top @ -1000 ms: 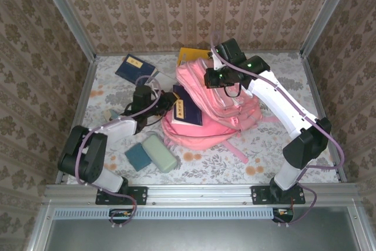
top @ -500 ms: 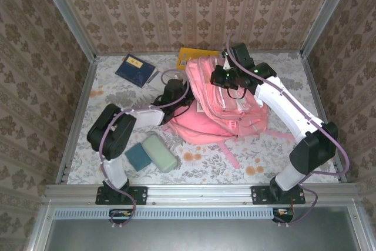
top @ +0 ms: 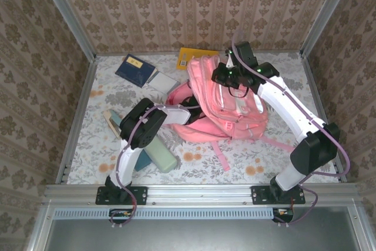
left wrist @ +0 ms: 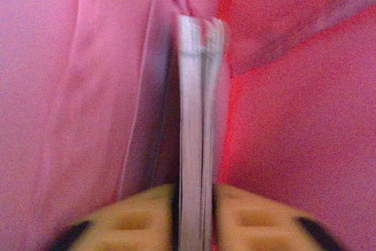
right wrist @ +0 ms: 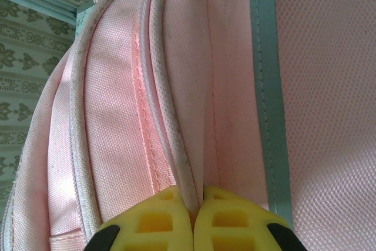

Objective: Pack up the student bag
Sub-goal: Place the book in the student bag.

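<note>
Sliding deeper, book (left wrist: 197,116) now inside student bag (top: 235,116).

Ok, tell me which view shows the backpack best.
The top external view: the whole backpack lies on the table, straps trailing. The left wrist view gives pink fabric close around a book; the right wrist view gives piping and seams up close.

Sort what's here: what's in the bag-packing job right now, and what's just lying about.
In the job: student bag, pinched by the right gripper; book between the left gripper fingers, inside the bag.
Lying about, no gripper on them: blue book, yellow book behind the bag, pale green case.
</note>
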Motion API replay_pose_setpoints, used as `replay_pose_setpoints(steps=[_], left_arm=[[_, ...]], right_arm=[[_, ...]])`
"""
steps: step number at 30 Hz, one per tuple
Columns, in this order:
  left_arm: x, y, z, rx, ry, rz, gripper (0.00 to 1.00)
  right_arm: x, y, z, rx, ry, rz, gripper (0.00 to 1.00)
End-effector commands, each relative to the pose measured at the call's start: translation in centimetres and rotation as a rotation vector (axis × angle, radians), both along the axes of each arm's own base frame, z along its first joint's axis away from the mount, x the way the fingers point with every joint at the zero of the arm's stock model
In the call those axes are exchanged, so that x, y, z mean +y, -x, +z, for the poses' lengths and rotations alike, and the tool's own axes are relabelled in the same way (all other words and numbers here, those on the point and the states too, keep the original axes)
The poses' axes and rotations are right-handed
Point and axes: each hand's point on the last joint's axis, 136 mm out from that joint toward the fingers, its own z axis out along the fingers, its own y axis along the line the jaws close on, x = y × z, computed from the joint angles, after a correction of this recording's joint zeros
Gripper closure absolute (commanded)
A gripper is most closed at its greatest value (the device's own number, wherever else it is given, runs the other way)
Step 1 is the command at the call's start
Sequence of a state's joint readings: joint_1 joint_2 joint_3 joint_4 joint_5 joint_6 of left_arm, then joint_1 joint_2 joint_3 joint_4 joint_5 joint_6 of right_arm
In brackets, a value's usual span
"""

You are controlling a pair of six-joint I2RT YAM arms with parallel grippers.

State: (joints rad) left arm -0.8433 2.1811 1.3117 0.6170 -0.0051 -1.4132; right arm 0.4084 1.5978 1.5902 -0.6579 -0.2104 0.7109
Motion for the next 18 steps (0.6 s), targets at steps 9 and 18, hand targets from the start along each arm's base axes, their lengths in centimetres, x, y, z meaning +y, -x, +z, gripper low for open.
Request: replay_pose_setpoints(steps=[9,18], left_arm=[[5.6,-0.2,4.3,-0.049,-0.166,0.055,0.25],[13.5,1.4,7.4,-0.057,-0.403,0.055,0.15]], right_arm=[[-1.1,-1.2,3.4,-0.109,-0.066,0.031,1.00],[-1.5,-0.8,1.2,-0.073,-0.037,0.054,1.00]])
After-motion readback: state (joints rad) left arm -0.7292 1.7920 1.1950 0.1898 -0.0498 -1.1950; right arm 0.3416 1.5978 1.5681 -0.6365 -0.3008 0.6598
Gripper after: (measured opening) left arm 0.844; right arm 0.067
